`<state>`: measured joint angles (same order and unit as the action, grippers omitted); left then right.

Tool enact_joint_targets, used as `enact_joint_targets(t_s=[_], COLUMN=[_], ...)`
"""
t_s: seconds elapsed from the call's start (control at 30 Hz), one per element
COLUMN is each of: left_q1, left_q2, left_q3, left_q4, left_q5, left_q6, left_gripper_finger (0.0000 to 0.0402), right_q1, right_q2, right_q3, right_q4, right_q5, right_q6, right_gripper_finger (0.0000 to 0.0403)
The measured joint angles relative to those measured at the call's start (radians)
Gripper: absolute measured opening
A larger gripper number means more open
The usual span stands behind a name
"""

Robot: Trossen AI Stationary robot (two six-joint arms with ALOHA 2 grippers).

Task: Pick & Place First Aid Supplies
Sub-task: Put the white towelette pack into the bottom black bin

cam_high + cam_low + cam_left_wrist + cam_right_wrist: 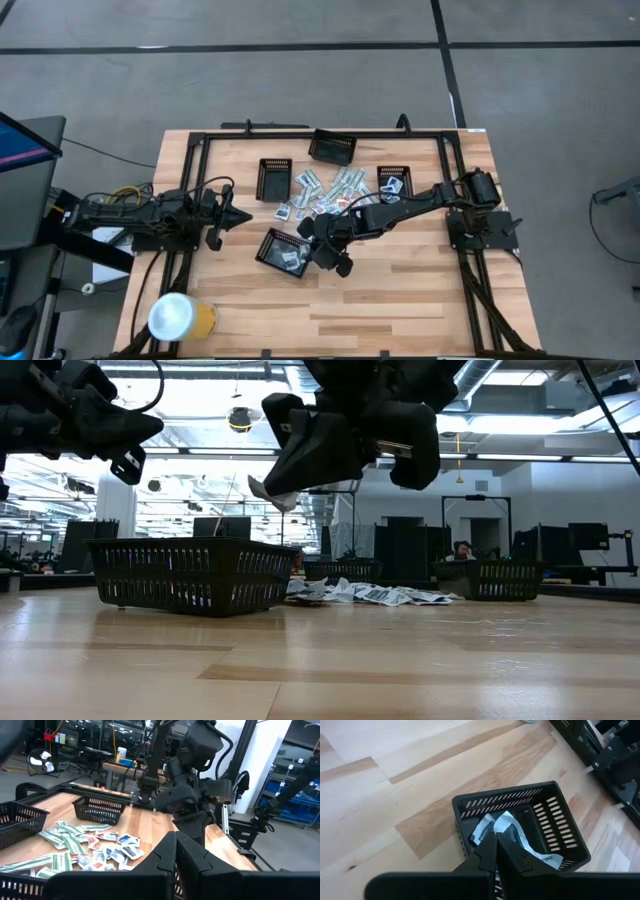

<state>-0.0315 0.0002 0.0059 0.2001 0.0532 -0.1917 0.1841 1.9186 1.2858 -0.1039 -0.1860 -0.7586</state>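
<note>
Packet (506,823) lower part hidden behind right fingers (496,851).

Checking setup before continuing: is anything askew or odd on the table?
One black mesh tray sits skewed to the table's edges, unlike the other trays. The shut right gripper holds a white packet above it.

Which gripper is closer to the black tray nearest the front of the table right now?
Right. The right gripper hangs just above that tray, shut on a packet. The left gripper waits, shut, off to the tray's left.
</note>
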Motion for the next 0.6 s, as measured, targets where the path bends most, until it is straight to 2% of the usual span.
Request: enact_joint_targets(t_s=[0.43,0.6], left_q1=[-0.001,-0.001], left_q2=[0.000,0.000], left_q3=[0.000,0.000], left_q4=[0.003,0.003], left_q5=[0.000,0.000], left_q6=[0.000,0.000], left_gripper_finger=[0.0008,0.0008], right_q1=[0.005,0.005], right_q2=[0.000,0.000], right_q3=[0.000,0.000], right_q4=[0.052,0.067], right_q5=[0.001,0.003], right_q6=[0.037,0.053], right_gripper_finger=[0.0003,0.0027])
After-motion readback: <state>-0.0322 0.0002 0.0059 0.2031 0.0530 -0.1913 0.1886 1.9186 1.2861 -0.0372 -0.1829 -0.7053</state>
